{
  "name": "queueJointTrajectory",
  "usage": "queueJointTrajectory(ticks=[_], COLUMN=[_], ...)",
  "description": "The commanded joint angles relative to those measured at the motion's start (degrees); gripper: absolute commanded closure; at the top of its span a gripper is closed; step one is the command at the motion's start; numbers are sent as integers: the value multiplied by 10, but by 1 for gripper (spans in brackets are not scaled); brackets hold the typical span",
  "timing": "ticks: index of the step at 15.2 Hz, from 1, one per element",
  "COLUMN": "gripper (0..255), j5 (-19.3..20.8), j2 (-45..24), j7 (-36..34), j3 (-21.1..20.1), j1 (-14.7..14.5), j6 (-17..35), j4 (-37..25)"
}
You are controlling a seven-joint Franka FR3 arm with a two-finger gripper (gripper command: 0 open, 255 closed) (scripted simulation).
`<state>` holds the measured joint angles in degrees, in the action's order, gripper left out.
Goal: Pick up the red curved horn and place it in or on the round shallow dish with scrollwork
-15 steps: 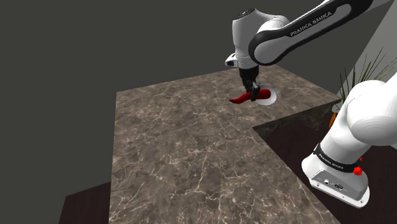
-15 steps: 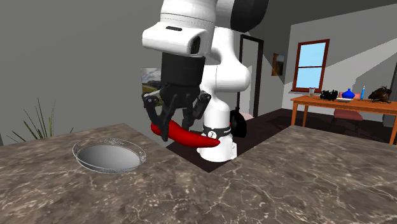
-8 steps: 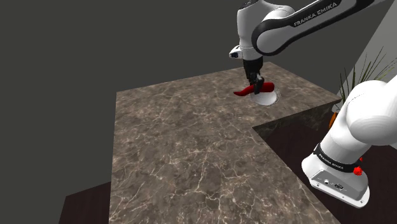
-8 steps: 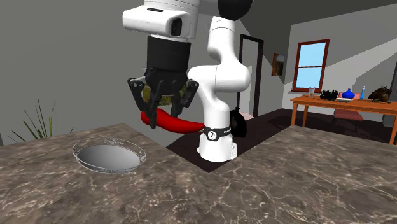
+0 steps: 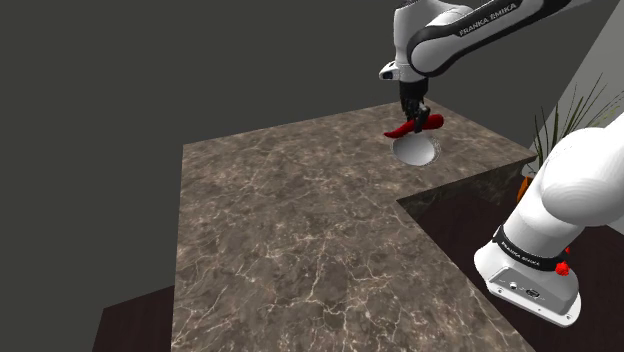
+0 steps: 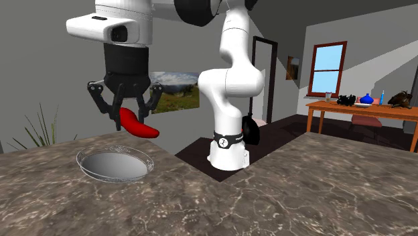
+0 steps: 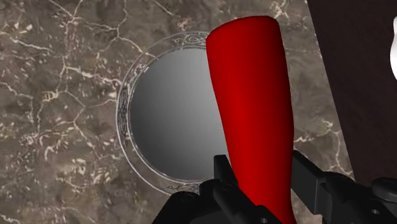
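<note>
Red horn (image 6: pixel 137 124) pinched btwn jaws, hanging over round dish (image 6: pixel 110 166), dish interior plain grey

Grey walls (image 6: pixel 53 60), window (image 6: pixel 327 67), brown table (image 6: pixel 362 106) (bkgd, right).

The horn (image 7: pixel 254 108) is coloured plain red, the dish (image 7: pixel 168 121) grey with a scrollwork rim, the worktop (image 5: pixel 280 240) brown with pale veining.

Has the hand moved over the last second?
Yes. In the second exterior view the hand, shut on the red horn, moved left to above the dish.
</note>
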<state>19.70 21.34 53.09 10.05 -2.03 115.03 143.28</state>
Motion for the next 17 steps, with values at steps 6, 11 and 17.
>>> queueJointTrajectory(ticks=[6, 11, 17], gripper=[255, 255, 255], j5=[25, 30, 37], j2=[-48, -70, -101], j7=[76, 67, 55], j3=[58, 63, 68], j1=[36, 38, 40], j6=[35, 76, 127], j4=[-36, -15, 5])
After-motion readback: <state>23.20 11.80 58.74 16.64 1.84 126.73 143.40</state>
